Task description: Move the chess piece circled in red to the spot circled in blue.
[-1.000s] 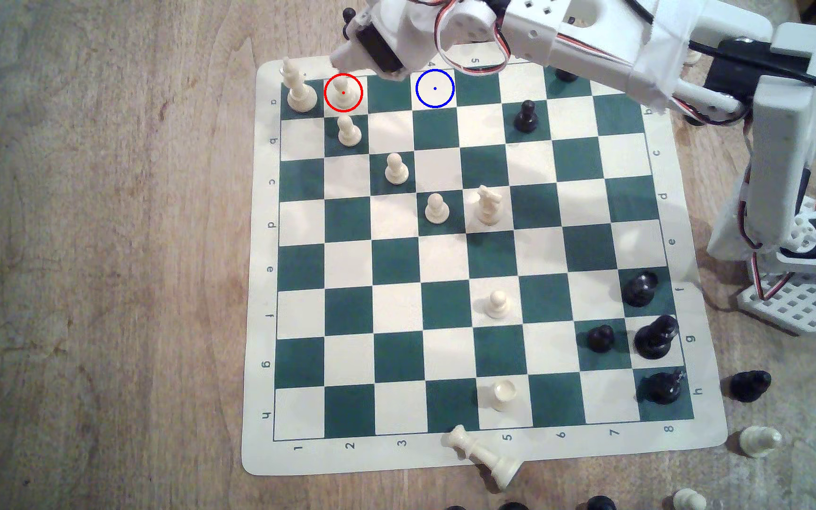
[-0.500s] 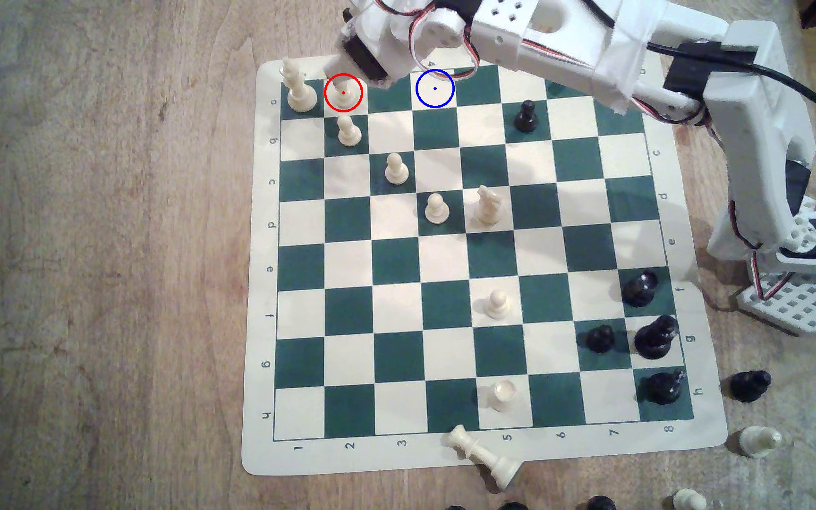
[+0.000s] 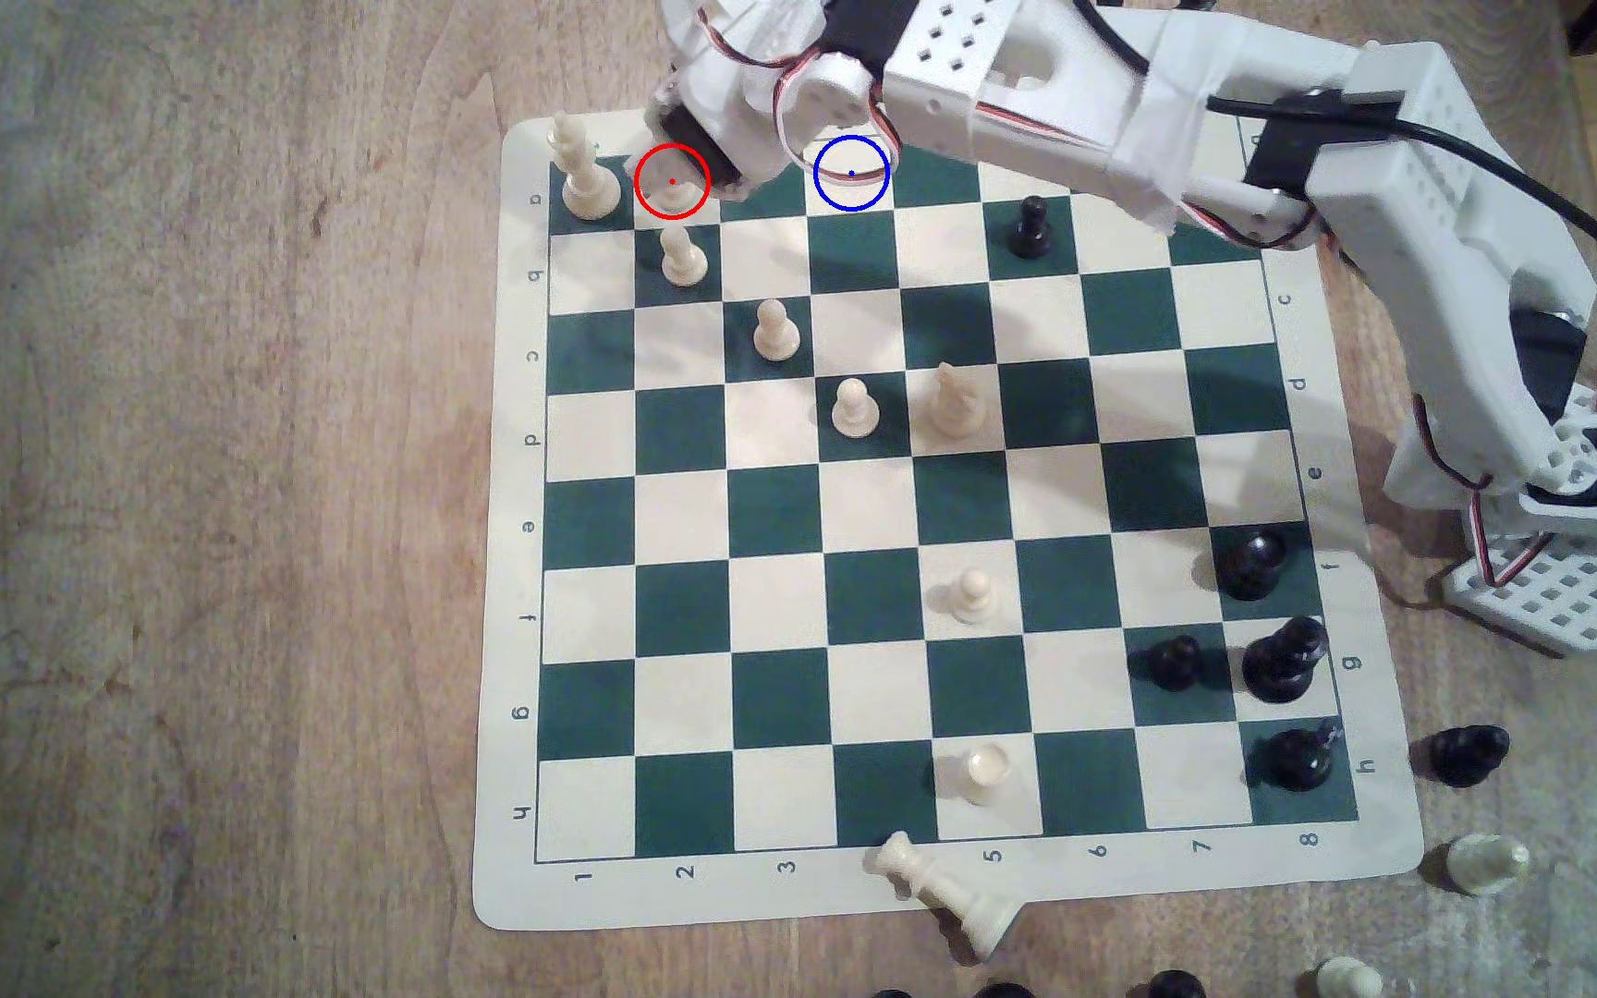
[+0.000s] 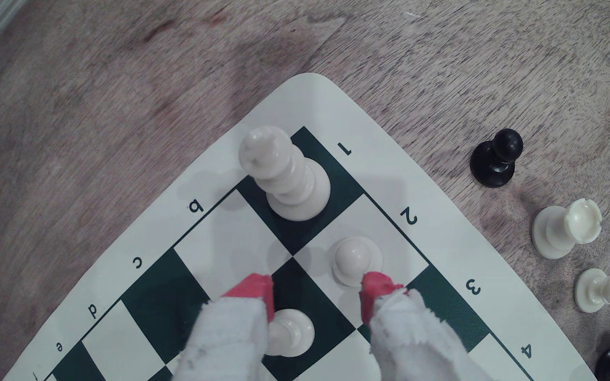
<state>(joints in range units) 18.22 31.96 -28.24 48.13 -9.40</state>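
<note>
Pawn (image 4: 355, 259), cream with a ball head and flared base, stands upright on the red-ringed cream square in column 2, beside the king (image 4: 284, 175). Step in hand: approach for grasp. Gripper (image 4: 316, 289) fingers (image 4: 256, 289) stand wide, holding nothing; 1 tip touches or nearly touches the pawn. Next: centre the fingers on the pawn, close, lift, carry to the blue-ringed square (image 3: 857, 197).

The arm (image 3: 1044, 106) is built of white printed plastic links, some pierced with small square holes, and strips of pale tape are wrapped round it. Red, white and black wires are looped at its joints, and a thick black cable is carried along it. The gripper (image 4: 316, 289) is padded in frayed white cloth, with red fingertips (image 4: 256, 287).
</note>
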